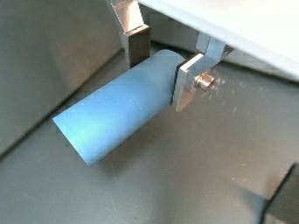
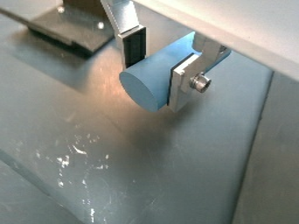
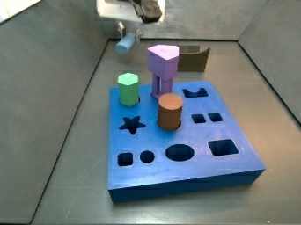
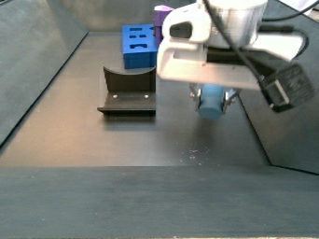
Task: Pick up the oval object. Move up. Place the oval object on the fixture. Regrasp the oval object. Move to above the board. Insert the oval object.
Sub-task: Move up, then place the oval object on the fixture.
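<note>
Gripping the pale blue oval-ended peg with jaws clamped on its sides, silver two-finger gripper above the grey floor, dark L-shaped fixture nearby.

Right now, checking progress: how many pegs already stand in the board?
3: a green peg, a purple peg and an orange-brown cylinder, all upright on the board. The gripper holds the oval object clear of it.

Gripper: flat silver plate fingers with dark pads, one round screw visible; white body housing, black cable alongside.
</note>
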